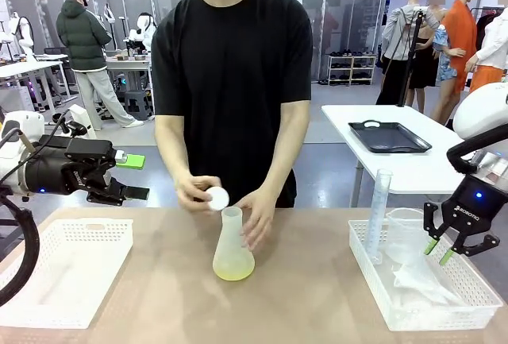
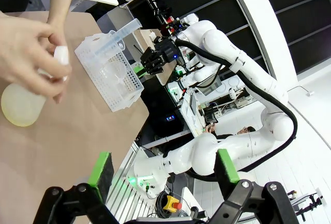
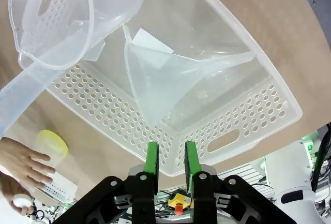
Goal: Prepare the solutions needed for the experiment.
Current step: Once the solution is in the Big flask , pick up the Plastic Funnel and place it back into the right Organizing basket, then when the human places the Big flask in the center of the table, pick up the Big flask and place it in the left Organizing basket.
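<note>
Solutions (image 1: 233, 268): shallow pale yellow-green layer in conical flask (image 1: 232, 237), mid-table (image 1: 159, 312).
Person's hand (image 1: 258, 217): touching the upright flask; stopper disc (image 1: 217, 197) held beside its mouth.
Right basket (image 1: 413, 316): measuring jug (image 3: 67, 17), funnel (image 3: 170, 79), graduated cylinder (image 1: 379, 209).
Left gripper (image 1: 136, 177): spread wide, empty.
Right gripper (image 1: 439, 251): pads narrowly apart, nothing between, over right basket.

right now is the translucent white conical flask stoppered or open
Open: the flask has a bare neck; a person's hand holds the small round white stopper disc beside it.
</note>
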You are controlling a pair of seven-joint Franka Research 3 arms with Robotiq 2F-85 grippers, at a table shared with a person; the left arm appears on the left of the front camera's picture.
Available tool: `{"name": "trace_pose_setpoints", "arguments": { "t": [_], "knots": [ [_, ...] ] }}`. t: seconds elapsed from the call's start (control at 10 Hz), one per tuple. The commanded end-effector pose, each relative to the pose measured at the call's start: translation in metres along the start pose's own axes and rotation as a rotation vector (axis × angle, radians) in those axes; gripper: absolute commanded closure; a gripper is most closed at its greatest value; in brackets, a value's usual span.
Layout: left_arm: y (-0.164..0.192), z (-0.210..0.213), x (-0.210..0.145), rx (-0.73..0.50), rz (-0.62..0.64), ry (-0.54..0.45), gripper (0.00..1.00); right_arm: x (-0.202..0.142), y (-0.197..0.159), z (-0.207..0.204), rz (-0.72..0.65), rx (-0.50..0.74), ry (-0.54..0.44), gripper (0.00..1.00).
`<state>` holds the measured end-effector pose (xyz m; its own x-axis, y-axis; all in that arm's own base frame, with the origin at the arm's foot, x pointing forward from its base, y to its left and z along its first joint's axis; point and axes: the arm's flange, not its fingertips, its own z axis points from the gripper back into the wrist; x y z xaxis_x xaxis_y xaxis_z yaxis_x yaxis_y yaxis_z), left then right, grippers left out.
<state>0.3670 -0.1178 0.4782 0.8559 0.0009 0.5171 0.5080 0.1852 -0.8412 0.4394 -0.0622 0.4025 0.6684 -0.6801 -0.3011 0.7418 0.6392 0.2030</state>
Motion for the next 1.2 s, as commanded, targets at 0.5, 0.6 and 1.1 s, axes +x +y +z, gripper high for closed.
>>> {"name": "trace_pose_setpoints", "arguments": {
  "t": [0.5, 0.6, 1.1],
  "knots": [
    [-0.002, -0.002, 0.001, -0.024, 0.009, -0.015, 0.0, -0.001, 0.0, 0.001, 0.004, -0.001, 0.002, 0.72],
    [-0.002, -0.002, 0.001, -0.024, 0.009, -0.015, 0.0, -0.001, 0.0, 0.001, 0.004, -0.001, 0.002, 0.72],
    [-0.002, -0.002, 0.001, -0.024, 0.009, -0.015, 0.0, -0.039, 0.014, 0.024, 0.081, 0.102, -0.071, 0.71]
  ]
}}
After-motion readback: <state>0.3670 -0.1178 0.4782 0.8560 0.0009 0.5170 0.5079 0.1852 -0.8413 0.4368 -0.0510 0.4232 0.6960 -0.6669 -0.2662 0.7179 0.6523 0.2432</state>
